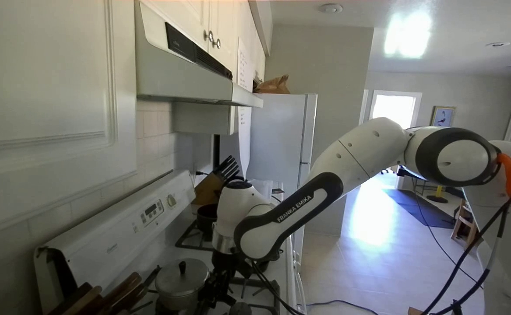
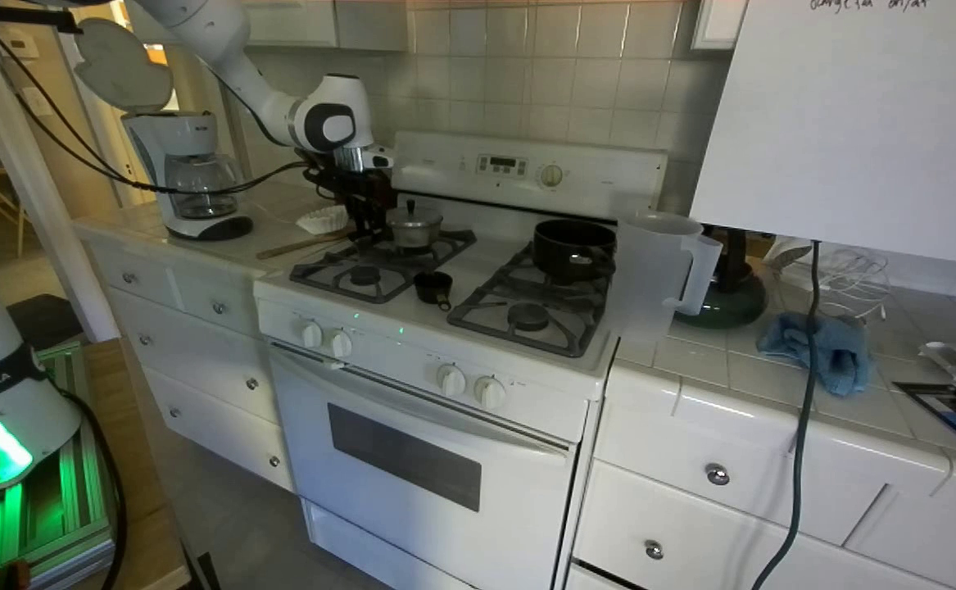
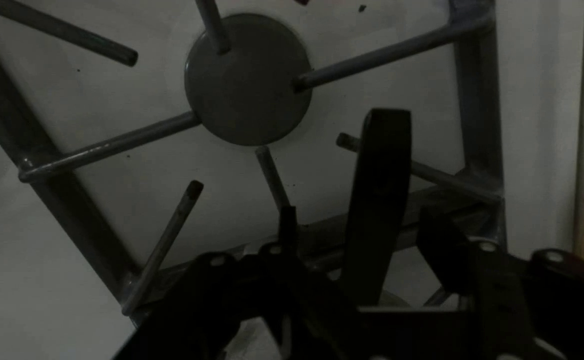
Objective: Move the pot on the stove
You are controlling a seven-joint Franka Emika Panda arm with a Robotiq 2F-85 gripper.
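Note:
The silvery-grey pot (image 1: 181, 280) with a black lid knob stands at the back-left burner of the white stove (image 1: 119, 238); both show in an exterior view, pot (image 2: 414, 229) and stove (image 2: 379, 328). I cannot tell whether it rests fully on the grate. My gripper (image 1: 213, 295) is low beside the pot; it also shows in an exterior view (image 2: 369, 223). In the wrist view my gripper (image 3: 358, 220) is open. A black bar (image 3: 382, 200), apparently the pot's handle, lies between the fingers with gaps showing. The pot's body is not clear there.
A burner grate (image 3: 111, 140) lies under the wrist. A small black cup (image 2: 433, 287) sits mid-stove. A large black pot (image 2: 573, 246) is on the right burners. A coffee maker (image 2: 191, 176) stands on the left counter. Wooden-handled items (image 1: 119, 293) are near the pot.

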